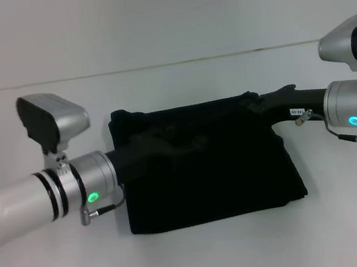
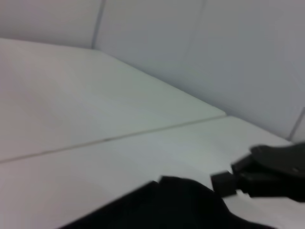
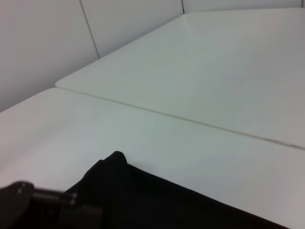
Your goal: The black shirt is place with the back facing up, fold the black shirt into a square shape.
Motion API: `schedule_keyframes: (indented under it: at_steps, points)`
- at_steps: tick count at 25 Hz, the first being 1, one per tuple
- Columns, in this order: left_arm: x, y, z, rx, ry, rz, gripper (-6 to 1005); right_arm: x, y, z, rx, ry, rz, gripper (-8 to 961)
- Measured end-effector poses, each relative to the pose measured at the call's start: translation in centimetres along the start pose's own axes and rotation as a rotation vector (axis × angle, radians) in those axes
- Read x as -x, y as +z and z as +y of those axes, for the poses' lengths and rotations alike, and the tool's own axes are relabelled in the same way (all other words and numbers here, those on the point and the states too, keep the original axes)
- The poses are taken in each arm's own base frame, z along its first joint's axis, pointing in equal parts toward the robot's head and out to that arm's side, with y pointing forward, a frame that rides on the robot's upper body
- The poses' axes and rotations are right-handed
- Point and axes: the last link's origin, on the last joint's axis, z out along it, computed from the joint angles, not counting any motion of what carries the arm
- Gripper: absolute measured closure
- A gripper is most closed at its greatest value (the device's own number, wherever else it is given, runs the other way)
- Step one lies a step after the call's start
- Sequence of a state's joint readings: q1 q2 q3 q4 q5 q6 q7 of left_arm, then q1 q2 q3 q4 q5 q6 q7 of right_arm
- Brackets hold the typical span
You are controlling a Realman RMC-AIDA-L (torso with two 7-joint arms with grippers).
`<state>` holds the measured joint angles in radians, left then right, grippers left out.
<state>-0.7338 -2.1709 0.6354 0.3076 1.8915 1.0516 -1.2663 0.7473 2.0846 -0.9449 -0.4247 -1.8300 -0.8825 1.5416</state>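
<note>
Lab-like test setup suggested: plain white table with seam line, bare pale wall seen at far side.

I see a white table with a thin seam across it, and a pale wall behind it.

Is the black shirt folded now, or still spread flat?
Folded. The black shirt lies as a compact, roughly square block on the table, with no sleeves showing.
</note>
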Motion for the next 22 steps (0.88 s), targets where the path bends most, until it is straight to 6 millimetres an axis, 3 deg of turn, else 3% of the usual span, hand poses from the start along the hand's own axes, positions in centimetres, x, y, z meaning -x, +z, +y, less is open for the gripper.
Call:
schedule_keyframes:
  at_steps: [13, 22]
  points:
    - [1.6, 1.2, 1.0, 0.024, 0.116, -0.137, 210, 0.0, 0.0, -0.1, -0.003, -0.001, 0.000, 921]
    - [0.0, 1.3, 1.9, 0.103, 0.136, -0.079, 210, 0.1, 0.0, -0.1, -0.004, -0.002, -0.001, 916]
